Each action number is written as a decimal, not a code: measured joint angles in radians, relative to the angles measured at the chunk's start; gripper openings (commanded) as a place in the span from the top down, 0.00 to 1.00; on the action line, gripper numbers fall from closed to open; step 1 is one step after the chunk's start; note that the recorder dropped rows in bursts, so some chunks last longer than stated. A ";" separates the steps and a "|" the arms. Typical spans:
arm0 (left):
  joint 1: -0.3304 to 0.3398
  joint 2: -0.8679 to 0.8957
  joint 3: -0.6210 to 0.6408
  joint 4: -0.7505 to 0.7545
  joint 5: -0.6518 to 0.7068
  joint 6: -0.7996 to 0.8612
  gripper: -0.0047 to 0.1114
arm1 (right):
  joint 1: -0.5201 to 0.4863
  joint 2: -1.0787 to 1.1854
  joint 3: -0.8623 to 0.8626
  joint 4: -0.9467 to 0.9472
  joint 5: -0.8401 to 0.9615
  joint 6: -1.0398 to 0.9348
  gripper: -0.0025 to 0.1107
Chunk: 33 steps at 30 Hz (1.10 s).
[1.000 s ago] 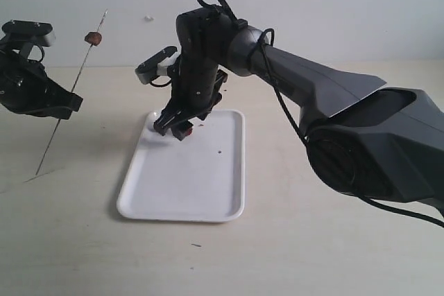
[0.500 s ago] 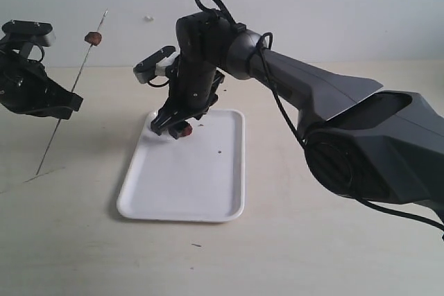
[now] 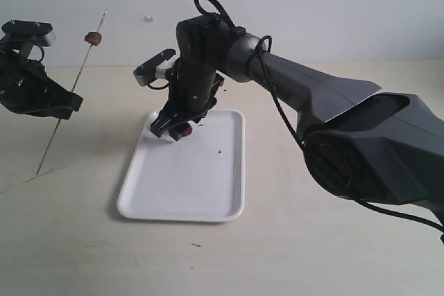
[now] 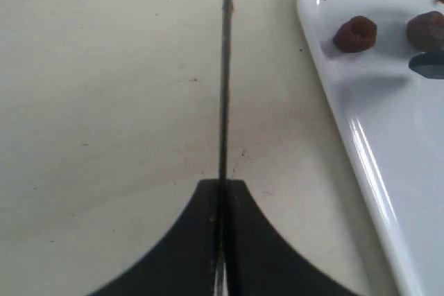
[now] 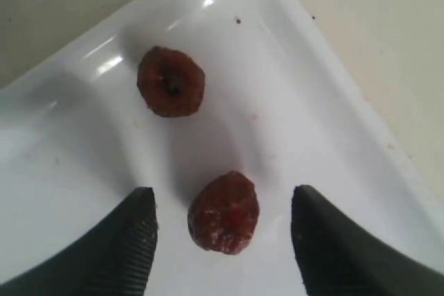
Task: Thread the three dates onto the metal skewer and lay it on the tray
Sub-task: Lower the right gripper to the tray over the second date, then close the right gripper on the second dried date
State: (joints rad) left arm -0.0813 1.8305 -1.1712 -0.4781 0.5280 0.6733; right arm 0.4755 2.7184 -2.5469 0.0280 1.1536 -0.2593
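Barely moved since a second ago, our right claw [image 5: 222,240] is narrowing, unclenched, around a date [image 5: 223,211] on the tray [image 3: 208,192] at centre frame; our left claw [image 4: 222,240] is clamping the skewer [image 3: 76,77], upper left.

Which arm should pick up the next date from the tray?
Right. The right gripper hangs open over the tray, its jaws either side of one date. The left gripper is shut on the metal skewer, off to the tray's side.
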 measured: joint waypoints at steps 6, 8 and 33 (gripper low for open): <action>0.000 0.000 0.000 0.000 0.000 0.000 0.96 | 0.000 0.000 0.000 0.012 -0.002 0.000 0.49; 0.000 0.000 0.000 0.000 0.000 0.000 0.96 | 0.000 0.000 0.000 0.014 -0.002 0.000 0.49; 0.000 0.000 0.000 -0.002 0.000 0.000 0.96 | 0.000 0.016 0.000 0.016 0.006 0.044 0.60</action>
State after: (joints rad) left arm -0.0813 1.8305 -1.1712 -0.4804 0.5280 0.6733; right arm 0.4755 2.7342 -2.5469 0.0441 1.1598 -0.2151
